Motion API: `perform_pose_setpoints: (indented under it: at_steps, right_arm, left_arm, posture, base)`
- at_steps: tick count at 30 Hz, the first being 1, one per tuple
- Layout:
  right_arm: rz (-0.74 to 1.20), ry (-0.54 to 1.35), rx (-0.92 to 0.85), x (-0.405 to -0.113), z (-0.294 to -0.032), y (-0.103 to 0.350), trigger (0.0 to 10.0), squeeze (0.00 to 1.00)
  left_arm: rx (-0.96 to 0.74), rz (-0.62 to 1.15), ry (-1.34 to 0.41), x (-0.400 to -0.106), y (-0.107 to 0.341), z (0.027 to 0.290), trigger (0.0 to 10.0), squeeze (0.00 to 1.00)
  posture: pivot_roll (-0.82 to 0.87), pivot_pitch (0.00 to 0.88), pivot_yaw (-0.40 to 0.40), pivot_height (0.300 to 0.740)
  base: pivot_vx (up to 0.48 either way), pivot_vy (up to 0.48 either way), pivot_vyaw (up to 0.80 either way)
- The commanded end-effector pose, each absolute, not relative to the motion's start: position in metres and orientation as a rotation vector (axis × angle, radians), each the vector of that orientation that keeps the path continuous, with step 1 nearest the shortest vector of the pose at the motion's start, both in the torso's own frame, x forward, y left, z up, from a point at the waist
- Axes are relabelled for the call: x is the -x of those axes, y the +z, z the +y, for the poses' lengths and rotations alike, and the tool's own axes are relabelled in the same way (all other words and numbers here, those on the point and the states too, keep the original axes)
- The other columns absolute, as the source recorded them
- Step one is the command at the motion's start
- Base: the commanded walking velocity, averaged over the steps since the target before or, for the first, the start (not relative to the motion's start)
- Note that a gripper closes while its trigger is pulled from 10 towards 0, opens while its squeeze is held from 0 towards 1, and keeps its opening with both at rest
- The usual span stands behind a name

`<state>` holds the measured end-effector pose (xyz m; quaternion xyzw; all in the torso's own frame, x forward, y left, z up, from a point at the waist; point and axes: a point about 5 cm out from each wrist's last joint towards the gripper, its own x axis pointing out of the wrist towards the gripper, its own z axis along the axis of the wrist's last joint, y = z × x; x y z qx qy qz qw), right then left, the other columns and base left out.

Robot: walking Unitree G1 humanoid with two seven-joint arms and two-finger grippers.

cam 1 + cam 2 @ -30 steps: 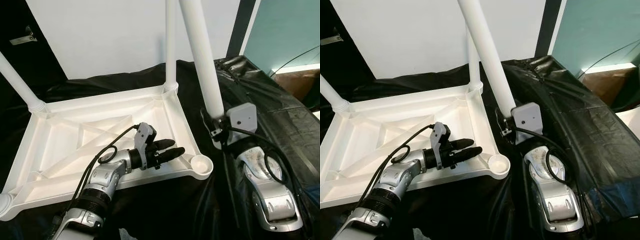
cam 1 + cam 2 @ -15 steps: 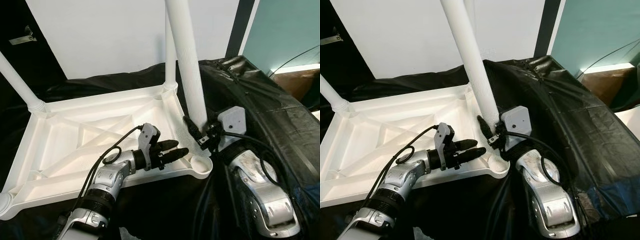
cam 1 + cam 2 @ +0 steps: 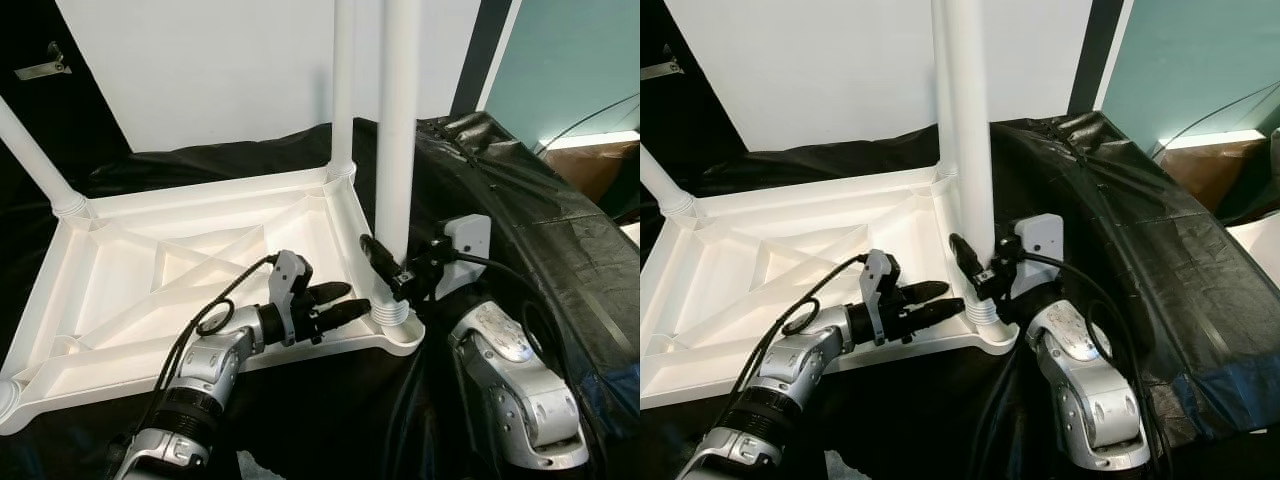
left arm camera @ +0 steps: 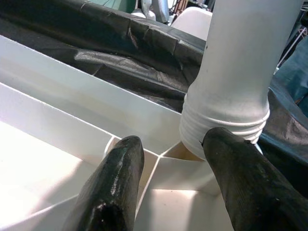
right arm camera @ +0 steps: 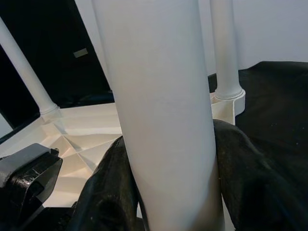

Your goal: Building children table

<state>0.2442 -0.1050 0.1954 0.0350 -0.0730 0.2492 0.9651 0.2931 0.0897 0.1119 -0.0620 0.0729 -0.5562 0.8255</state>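
The white tabletop [image 3: 160, 260] lies upside down on black sheeting. White legs stand in its far left corner [image 3: 40, 165] and far right corner [image 3: 342, 90]. My right gripper [image 3: 388, 265] is shut on another white leg [image 3: 397, 130], which it holds upright with the threaded end [image 4: 226, 120] just over the near right corner socket [image 3: 398, 330]. In the right wrist view its fingers [image 5: 103, 192] press both sides of this leg [image 5: 163, 110]. My left gripper [image 3: 345, 302] is open just left of the socket, its fingers [image 4: 115, 183] astride a thin rib of the tabletop.
Black plastic sheeting [image 3: 520, 200] covers the surface around and to the right of the tabletop. A white wall panel [image 3: 220, 60] stands behind. The near left corner [image 3: 5, 400] also carries a leg base. A brown box [image 3: 605, 165] sits far right.
My right gripper swung the held leg from a tilt to upright and brought its threaded end over to the near right corner socket. My left gripper stayed almost where it was.
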Motion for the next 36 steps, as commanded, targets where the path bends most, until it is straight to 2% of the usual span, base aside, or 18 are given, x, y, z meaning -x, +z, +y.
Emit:
perform_pose_setpoints:
  at_steps: [1,16,24,29,36]
  right_arm:
    - [-0.084,0.517,-0.131,-0.238,-0.106,0.19,10.0,0.0]
    - [0.026,0.444,-0.102,-0.219,-0.132,0.173,10.0,0.0]
    - [0.01,0.39,-0.031,-0.222,-0.142,0.176,10.0,0.0]
    - [0.012,0.402,-0.002,-0.228,-0.139,0.172,10.0,0.0]
    - [0.022,0.491,0.035,-0.244,-0.119,0.156,10.0,0.0]
  left_arm:
    - [0.142,0.201,-1.155,-0.291,0.103,0.091,10.0,0.0]
    - [0.143,0.199,-1.182,-0.295,0.103,0.08,10.0,0.0]
    - [0.134,0.197,-1.192,-0.298,0.105,0.079,10.0,0.0]
    - [0.132,0.192,-1.198,-0.3,0.106,0.077,10.0,0.0]
    - [0.125,0.185,-1.19,-0.299,0.104,0.077,10.0,0.0]
  posture:
    - [-0.13,0.063,0.008,0.74]
    - [-0.18,0.051,0.008,0.74]
    - [-0.2,0.04,0.024,0.74]
    - [-0.2,0.038,0.03,0.74]
    - [-0.18,0.039,0.032,0.74]
  base:
    - [0.0,0.0,0.0]
    - [0.0,0.0,0.0]
    - [0.0,0.0,0.0]
    - [0.0,0.0,0.0]
    - [0.0,0.0,0.0]
